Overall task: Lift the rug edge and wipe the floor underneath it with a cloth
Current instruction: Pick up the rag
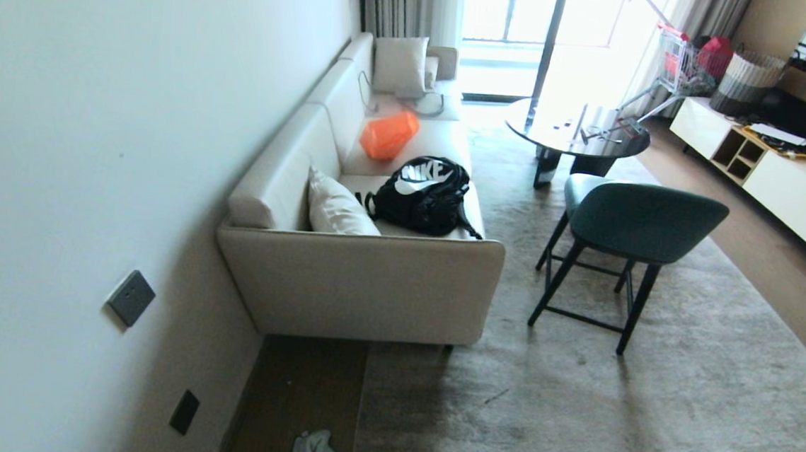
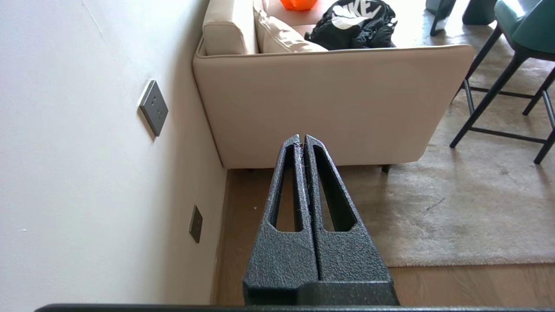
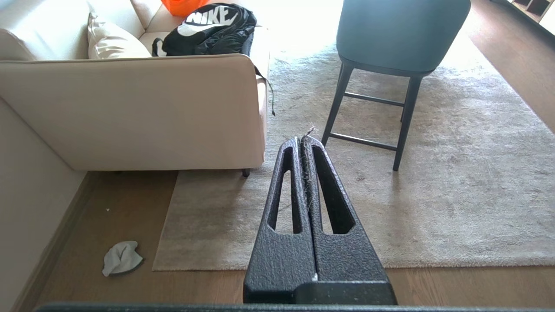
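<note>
In the head view the cloth (image 1: 313, 451) lies crumpled on the floor (image 1: 292, 388), just beside the rug edge (image 1: 359, 421) below the sofa (image 1: 356, 286). In the left wrist view the left gripper (image 2: 302, 139) hangs over the floor before the sofa, fingers clenched on nothing. In the right wrist view the right gripper (image 3: 303, 141) hangs above the rug, fingers clenched and empty, the cloth (image 3: 122, 258) near the rug corner.

Beige sofa (image 1: 371, 280), white wall (image 1: 98, 127)
</note>
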### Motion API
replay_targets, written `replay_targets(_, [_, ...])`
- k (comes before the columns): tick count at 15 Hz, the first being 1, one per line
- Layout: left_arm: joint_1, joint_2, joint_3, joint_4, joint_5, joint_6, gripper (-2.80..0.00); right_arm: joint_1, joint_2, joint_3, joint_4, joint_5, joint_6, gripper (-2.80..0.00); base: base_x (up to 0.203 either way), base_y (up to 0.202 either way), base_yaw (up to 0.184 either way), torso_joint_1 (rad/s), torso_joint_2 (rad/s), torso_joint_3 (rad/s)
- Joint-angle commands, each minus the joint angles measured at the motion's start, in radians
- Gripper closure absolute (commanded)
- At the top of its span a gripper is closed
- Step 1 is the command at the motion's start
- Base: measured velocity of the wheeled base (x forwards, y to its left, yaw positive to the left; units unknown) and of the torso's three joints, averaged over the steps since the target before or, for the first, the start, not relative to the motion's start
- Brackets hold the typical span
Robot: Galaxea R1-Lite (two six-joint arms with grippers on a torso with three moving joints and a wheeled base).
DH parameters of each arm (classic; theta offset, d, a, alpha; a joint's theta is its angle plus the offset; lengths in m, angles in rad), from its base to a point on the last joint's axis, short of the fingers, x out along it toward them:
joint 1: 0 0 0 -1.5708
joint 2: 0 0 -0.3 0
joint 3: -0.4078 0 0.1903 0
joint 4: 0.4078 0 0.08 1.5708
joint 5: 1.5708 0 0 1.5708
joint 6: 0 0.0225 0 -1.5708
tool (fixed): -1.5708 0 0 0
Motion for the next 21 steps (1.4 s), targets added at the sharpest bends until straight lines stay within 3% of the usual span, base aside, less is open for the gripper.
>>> replay_targets(1, [0.0, 0.0, -0.001, 0.0, 0.0, 0.0, 0.0, 0.0, 0.002, 0.0, 0.0, 0.0, 0.0, 0.0, 0.0, 0.0, 0.0, 0.0, 0.0, 0.0])
replay_targets(21, [0.0, 0.0, 0.0, 0.0, 0.0, 0.0, 0.0, 0.0, 0.002, 0.0, 0.0, 0.0, 0.0, 0.0, 0.0, 0.0, 0.0, 0.0, 0.0, 0.0])
